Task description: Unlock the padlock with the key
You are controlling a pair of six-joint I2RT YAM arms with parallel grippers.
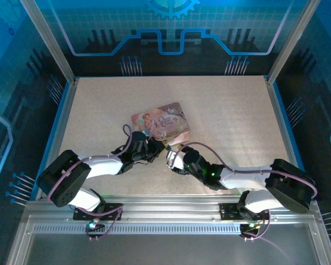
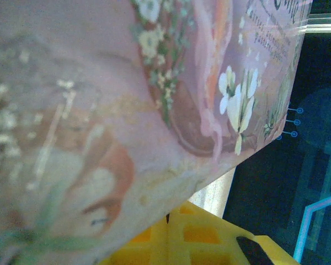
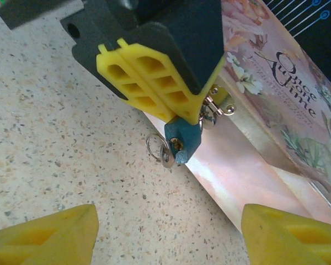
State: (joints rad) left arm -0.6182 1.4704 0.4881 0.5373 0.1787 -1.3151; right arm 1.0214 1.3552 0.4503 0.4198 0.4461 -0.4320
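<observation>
In the right wrist view the small blue padlock (image 3: pixel 183 141) sticks out from the tips of my left gripper (image 3: pixel 188 117), whose yellow fingers (image 3: pixel 146 77) are shut on it. Its metal shackle (image 3: pixel 216 108) sits at the latch on the pink tin (image 3: pixel 276 110). The grey key (image 3: pixel 167 157), on a thin wire ring (image 3: pixel 154 147), hangs at the padlock's brass keyhole. My right gripper (image 3: pixel 168 237) stands open, a little short of the key, nothing between its fingertips (image 3: pixel 44 237). From above, the left gripper (image 1: pixel 154 147) and right gripper (image 1: pixel 171 160) meet at the tin's near edge.
The pink illustrated tin (image 1: pixel 163 123) lies mid-table, and its lid (image 2: pixel 127 99) is close in front of the left wrist camera. Speckled tabletop (image 3: pixel 71 165) stretches to the left of the padlock. Blue enclosure walls (image 1: pixel 55 110) ring the table.
</observation>
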